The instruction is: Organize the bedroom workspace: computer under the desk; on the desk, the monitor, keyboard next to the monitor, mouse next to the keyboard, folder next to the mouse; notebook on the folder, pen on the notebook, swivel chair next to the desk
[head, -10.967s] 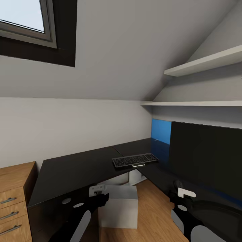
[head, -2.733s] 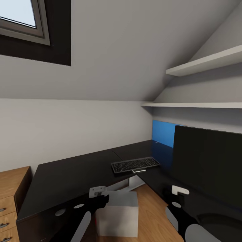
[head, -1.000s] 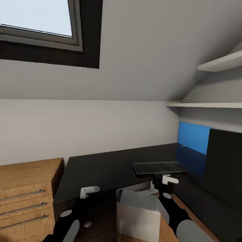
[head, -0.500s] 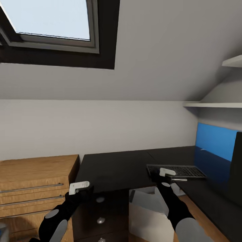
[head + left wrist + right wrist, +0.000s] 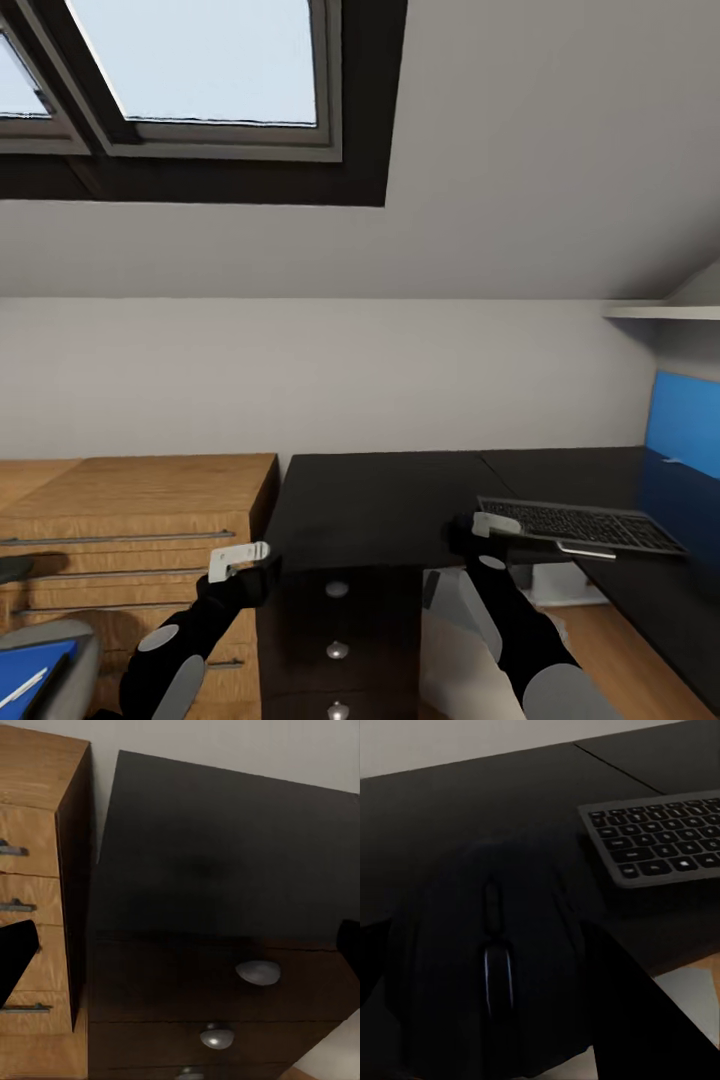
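Both arms forward, low.
Left gripper point(image 5: 236, 560) spread, empty; right gripper point(image 5: 478, 526) clamped on the mouse point(image 5: 495, 967).

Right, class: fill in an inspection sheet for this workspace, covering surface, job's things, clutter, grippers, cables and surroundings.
Surface: desk has a glossy black top, mostly bare.
Job's things: keyboard lies on the desk. The mouse is in the right gripper's jaws, near the keyboard. The folder, with the pen on it, lies on the swivel chair. The computer is part hidden under the desk.
Clutter: nothing seen.
Grippers: left gripper is open and empty, near the drawer unit. The right gripper is shut on the mouse.
Cables: nothing seen.
Surroundings: wooden drawer chest beside the desk, skylights above.
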### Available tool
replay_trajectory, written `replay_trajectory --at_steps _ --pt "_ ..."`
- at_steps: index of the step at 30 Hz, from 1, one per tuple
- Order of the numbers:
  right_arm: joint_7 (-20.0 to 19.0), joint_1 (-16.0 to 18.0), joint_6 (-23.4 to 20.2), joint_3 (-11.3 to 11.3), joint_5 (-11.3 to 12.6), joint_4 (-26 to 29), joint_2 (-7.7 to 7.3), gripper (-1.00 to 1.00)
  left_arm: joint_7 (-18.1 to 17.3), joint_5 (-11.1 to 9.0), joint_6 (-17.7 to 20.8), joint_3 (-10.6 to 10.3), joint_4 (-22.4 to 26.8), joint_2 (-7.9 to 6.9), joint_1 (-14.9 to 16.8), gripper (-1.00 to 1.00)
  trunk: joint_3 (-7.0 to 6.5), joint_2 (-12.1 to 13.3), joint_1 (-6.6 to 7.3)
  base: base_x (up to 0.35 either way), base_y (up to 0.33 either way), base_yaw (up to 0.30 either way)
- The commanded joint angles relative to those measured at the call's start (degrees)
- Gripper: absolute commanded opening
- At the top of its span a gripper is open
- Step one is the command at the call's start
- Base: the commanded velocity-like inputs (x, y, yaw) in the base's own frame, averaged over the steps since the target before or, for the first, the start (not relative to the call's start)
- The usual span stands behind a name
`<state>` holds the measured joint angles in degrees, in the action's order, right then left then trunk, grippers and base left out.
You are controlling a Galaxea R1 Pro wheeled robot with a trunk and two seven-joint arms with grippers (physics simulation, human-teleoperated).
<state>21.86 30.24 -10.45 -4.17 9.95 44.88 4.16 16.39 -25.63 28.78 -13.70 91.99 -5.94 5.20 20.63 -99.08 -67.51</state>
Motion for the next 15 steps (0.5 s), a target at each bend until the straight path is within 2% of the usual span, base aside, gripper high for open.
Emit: replay_trajectory --at_steps 1,12,15 --pt "0.5 0.0 -0.2 -0.3 0.6 0.1 -0.04 -1.00 0.6 -0.6 0.1 -0.2 -0.1 -0.03 0.1 1.00 0.07 0.0 0.00 0.000 0.000 0.274" --pt "0.3 -0.7 -0.3 -0.7 0.4 0.1 -0.03 -1.00 0.6 -0.6 0.1 -0.6 -1.5 0.13 0.1 1.00 0.07 0.0 0.00 0.000 0.000 0.273" --pt "0.3 -0.9 -0.3 -2.7 0.4 0.1 -0.06 -1.00 0.6 -0.5 0.1 -1.5 -2.7 0.14 0.1 1.00 0.07 0.0 0.00 0.000 0.000 0.273"
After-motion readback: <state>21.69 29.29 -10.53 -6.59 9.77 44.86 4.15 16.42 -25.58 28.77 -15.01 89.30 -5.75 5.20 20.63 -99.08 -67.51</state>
